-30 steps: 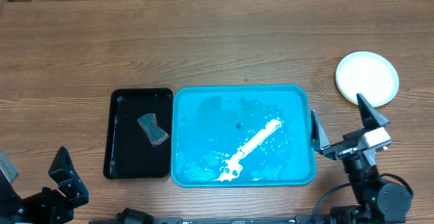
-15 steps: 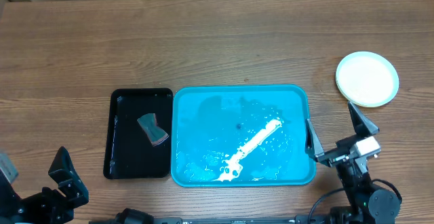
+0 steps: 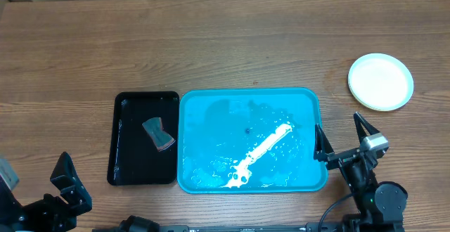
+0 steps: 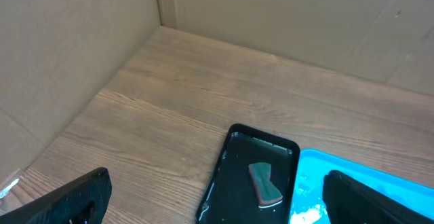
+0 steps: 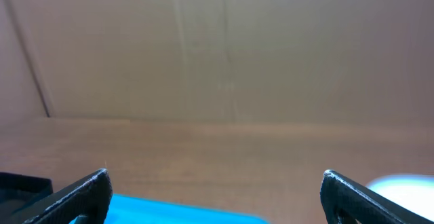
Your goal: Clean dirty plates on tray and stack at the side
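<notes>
The plates point(image 3: 380, 81) are lying as one pale disc on the table point(image 3: 225, 42), beyond the tray's point(image 3: 181, 140) far-right corner. The right end effector point(image 3: 337, 123) is hovering released just beside the tray's right rim. The left end effector point(image 4: 216, 175) is also gaping released.

1. The worktop point(image 3: 225, 42) is brown wood-grain board, with the grain running left to right across the whole overhead frame.
2. A bright blue tray point(image 3: 246, 91) lies flat on it at lower centre, its long side across the frame.
3. A smaller black tray point(image 3: 112, 140) lies just left of the blue tray, edge beside edge, touching or nearly so.
4. The plates point(image 3: 380, 81) sit on bare wood at the upper right, well apart from both trays. They read as one pale round disc, so their number is unclear.
</notes>
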Tool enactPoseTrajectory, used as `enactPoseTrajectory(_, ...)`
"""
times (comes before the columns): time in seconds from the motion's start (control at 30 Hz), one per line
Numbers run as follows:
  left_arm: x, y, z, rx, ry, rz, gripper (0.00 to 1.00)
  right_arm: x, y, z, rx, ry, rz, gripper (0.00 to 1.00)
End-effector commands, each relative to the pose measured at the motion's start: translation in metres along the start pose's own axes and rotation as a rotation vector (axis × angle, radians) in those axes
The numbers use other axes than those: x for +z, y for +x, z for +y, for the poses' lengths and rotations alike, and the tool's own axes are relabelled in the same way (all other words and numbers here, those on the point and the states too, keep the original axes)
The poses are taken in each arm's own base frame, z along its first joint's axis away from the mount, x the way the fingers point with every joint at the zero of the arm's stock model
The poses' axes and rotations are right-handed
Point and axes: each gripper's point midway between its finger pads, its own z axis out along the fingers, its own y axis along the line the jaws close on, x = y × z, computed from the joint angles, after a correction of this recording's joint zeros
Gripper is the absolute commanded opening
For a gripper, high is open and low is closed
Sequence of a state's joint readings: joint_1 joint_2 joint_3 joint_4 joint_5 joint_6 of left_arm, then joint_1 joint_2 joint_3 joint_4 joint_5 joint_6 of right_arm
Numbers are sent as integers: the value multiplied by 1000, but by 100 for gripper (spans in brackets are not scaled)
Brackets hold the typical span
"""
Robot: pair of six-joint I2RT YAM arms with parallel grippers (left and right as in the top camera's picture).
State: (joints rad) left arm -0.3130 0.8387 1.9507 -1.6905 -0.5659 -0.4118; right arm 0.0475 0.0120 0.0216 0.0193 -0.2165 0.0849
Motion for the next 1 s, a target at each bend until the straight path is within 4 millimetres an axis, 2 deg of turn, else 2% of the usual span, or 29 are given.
enactPoseTrajectory(0.0,1,-2,1,13,-11,-3,100,0,8,-9,68,52,15,100)
enactPoseTrajectory(0.13,1,-2,1,13,-11,-3,100,-1,26,-10,62,60,84,100)
enactPoseTrajectory(0.3,1,-2,1,13,-11,-4,100,-1,26,-7,5,45,89,100)
enactPoseTrajectory(0.97,1,-2,1,13,-11,-4,100,-1,26,-7,17,44,86,100)
